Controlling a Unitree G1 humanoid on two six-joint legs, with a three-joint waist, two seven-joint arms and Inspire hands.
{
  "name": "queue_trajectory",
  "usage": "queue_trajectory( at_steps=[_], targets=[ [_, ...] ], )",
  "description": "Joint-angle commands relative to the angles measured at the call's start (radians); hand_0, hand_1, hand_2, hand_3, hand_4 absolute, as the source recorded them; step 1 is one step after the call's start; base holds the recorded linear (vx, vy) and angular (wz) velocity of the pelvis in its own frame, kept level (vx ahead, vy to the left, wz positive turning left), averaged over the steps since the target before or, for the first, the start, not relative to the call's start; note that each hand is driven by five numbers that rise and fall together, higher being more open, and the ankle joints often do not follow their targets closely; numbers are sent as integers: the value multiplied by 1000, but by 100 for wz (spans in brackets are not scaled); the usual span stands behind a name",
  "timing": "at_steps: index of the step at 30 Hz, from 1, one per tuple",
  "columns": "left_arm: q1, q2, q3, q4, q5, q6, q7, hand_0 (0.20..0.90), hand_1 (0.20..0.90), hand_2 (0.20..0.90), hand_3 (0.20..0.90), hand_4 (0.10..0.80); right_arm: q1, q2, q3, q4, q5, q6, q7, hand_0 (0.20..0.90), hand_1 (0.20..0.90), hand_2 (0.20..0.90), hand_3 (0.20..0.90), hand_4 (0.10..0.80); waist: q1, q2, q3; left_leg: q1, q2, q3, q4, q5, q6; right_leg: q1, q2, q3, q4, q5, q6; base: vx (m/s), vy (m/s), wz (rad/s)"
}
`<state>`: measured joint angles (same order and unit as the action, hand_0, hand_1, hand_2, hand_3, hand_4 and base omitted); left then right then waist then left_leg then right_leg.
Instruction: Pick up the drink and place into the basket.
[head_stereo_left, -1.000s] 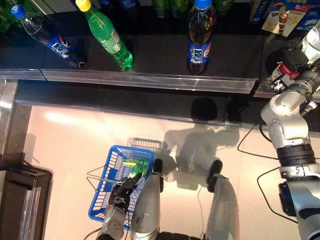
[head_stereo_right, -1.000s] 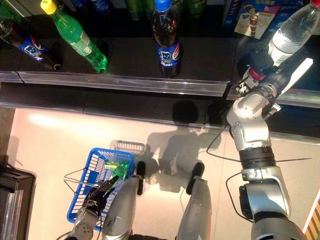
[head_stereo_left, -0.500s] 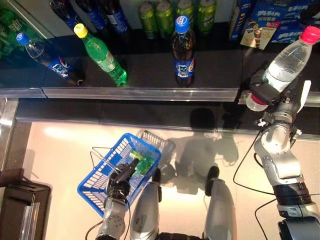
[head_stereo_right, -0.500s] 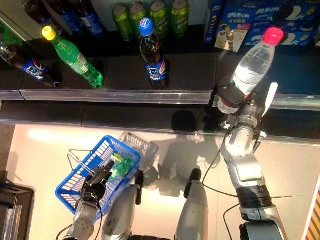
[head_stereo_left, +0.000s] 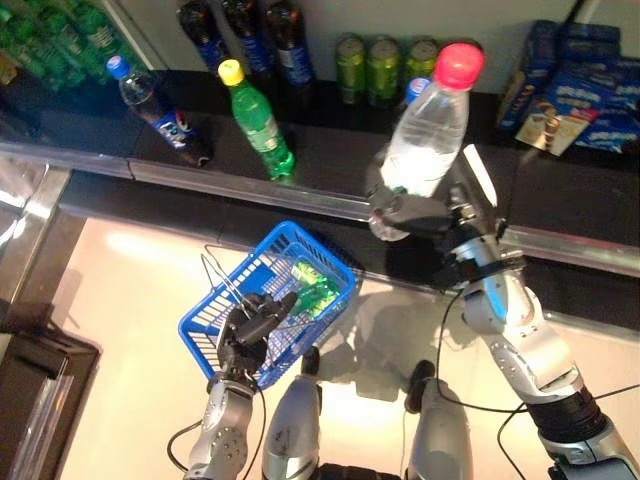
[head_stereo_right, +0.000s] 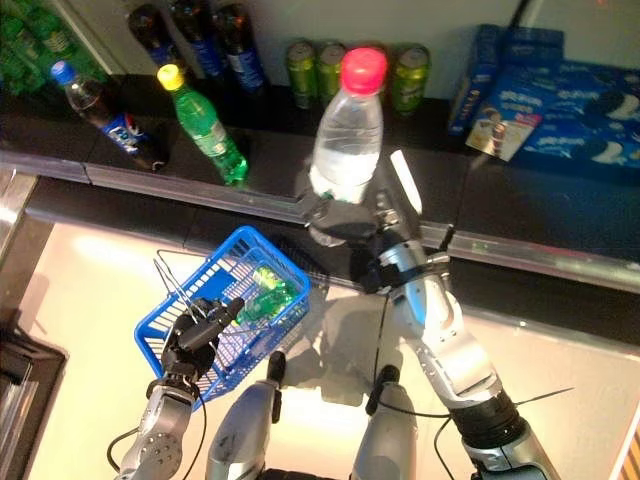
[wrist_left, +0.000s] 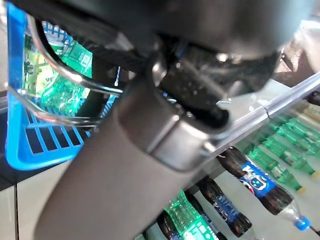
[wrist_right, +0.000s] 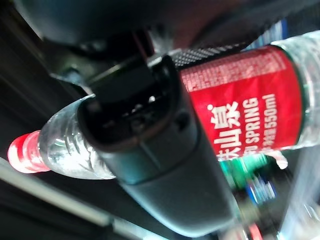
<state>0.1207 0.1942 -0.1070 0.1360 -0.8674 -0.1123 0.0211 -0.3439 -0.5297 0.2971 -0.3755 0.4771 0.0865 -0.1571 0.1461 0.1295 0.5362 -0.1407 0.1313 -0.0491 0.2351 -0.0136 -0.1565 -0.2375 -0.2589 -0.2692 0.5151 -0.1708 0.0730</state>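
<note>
A clear water bottle (head_stereo_left: 425, 150) with a red cap and red label (wrist_right: 240, 105) stands upright in the air, and my right hand (head_stereo_left: 430, 215) is shut round its lower part. It hangs in front of the dark shelf, above and to the right of the blue wire basket (head_stereo_left: 225, 325). My left hand (head_stereo_left: 250, 330) is shut on the basket's metal handles (wrist_left: 65, 75) and holds it off the floor. A green bottle (head_stereo_left: 315, 290) lies inside the basket, also seen in the left wrist view (wrist_left: 60, 80).
The dark shelf (head_stereo_left: 330, 150) carries cola bottles (head_stereo_left: 165, 105), a green soda bottle (head_stereo_left: 255, 120), green cans (head_stereo_left: 380, 65) and blue biscuit boxes (head_stereo_left: 590, 95). A metal rail (head_stereo_left: 570, 245) edges its front. A black bin (head_stereo_left: 40, 390) stands at the lower left.
My right hand has lifted the water bottle off the shelf and carried it left toward the basket. The left hand has raised the basket. The camera has also shifted.
</note>
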Motion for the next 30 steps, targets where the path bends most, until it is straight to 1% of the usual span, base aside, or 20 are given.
queue_trajectory(
  at_steps=[1, 3, 7, 10, 12, 13, 17, 25, 27, 30],
  targets=[
    [39, 209, 89, -349, 47, -162, -157, 300, 300, 300, 200, 100, -132, 95, -3, -180, 39, -113, -4, 300, 300, 300, 200, 100, 58, -55, -201, -18, -88, -15, 2, 74, 77, 198, 50, -29, -182, 45, -55, 39, -15, 19],
    [48, 231, 82, -377, 56, -144, -186, 300, 300, 300, 200, 100, -146, 100, 22, -178, 39, -112, -29, 300, 300, 300, 200, 100, 80, -56, -212, -9, -95, -33, -10, 69, 77, 217, 48, -45, -203, 51, -50, 38, -24, 32],
    [51, 263, 64, -430, 51, -114, -305, 300, 300, 300, 200, 100, -178, 115, 60, -165, 31, -123, -72, 300, 300, 300, 200, 100, 117, -58, -228, -3, -109, -64, -19, 64, 81, 244, 45, -75, -231, 59, -44, 23, -22, 36],
    [44, 289, 47, -481, 28, -95, -383, 300, 300, 300, 200, 100, -201, 129, 87, -155, 41, -137, -113, 300, 300, 300, 200, 100, 145, -60, -244, 3, -117, -92, -22, 64, 82, 266, 42, -97, -249, 67, -37, 48, -18, 37],
    [36, 302, 42, -495, 12, -91, -409, 300, 300, 300, 200, 100, -209, 135, 97, -147, 54, -141, -137, 300, 300, 300, 200, 100, 153, -61, -252, 4, -120, -100, -24, 64, 83, 273, 41, -105, -255, 69, -34, 40, -7, 27],
    [29, 313, 36, -524, -4, -77, -461, 300, 300, 300, 200, 100, -223, 155, 110, -132, 62, -143, -169, 300, 300, 300, 200, 100, 168, -64, -262, 6, -125, -114, -25, 65, 86, 284, 40, -114, -263, 72, -32, 38, -11, 20],
    [11, 335, 29, -574, -54, -49, -536, 300, 300, 300, 200, 100, -235, 202, 146, -97, 41, -146, -226, 300, 300, 300, 200, 100, 196, -67, -280, 7, -135, -140, -29, 68, 88, 308, 39, -135, -283, 78, -26, 36, -7, 25],
    [-18, 333, 19, -683, -111, 32, -703, 300, 300, 300, 200, 100, -203, 268, 196, -30, 14, -100, -286, 300, 300, 300, 200, 100, 242, -77, -295, 11, -151, -189, -44, 76, 93, 338, 40, -169, -309, 84, -15, 17, -10, 23],
    [-25, 331, 18, -698, -132, 44, -726, 300, 300, 300, 200, 100, -195, 279, 202, -18, 9, -83, -291, 300, 300, 300, 200, 100, 249, -79, -297, 9, -153, -197, -46, 78, 93, 342, 40, -177, -311, 85, -13, 16, -13, 15],
    [-42, 315, 19, -726, -184, 95, -757, 300, 300, 300, 200, 100, -184, 310, 224, 24, 3, -68, -299, 300, 300, 300, 200, 100, 264, -86, -302, 12, -159, -215, -51, 80, 94, 350, 41, -189, -315, 86, -9, 28, -23, 16]
  ],
)
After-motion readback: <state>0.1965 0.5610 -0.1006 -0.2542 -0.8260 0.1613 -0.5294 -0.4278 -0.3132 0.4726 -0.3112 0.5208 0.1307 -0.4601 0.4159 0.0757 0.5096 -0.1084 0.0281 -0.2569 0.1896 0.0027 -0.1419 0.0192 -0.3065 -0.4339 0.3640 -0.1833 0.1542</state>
